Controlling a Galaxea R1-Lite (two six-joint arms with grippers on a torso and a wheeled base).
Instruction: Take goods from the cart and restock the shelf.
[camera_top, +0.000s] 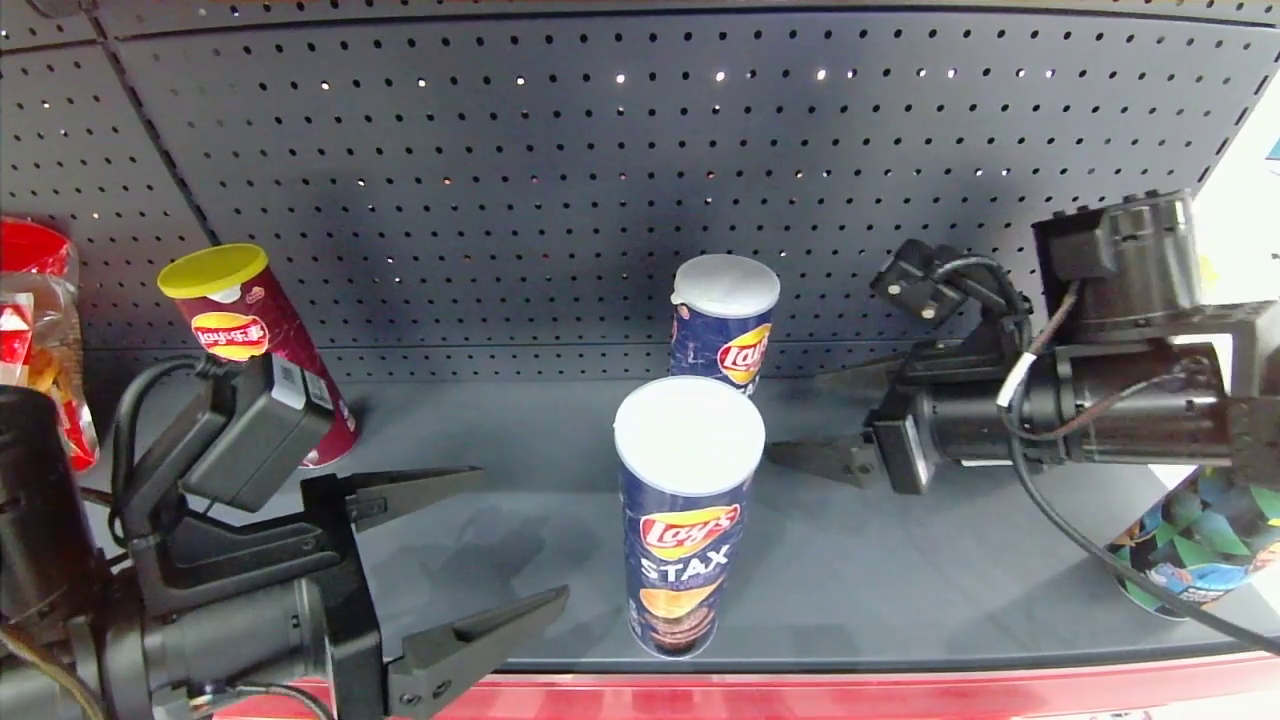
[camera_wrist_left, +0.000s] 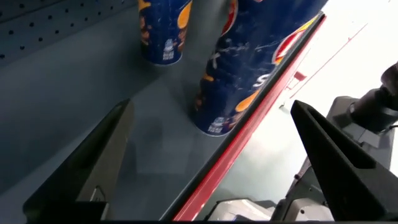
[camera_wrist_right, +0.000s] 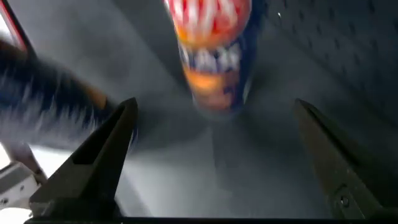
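My left gripper and my right gripper held their fingers wide and empty, flanking the front blue can upright on the shelf.

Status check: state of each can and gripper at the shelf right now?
Front blue can: upright, lid on, near the shelf front edge.
Rear blue can: upright, lid on, behind the front one.
Maroon can: standing, yellow lid on.
Left gripper: open, empty.
Right gripper: open, empty.
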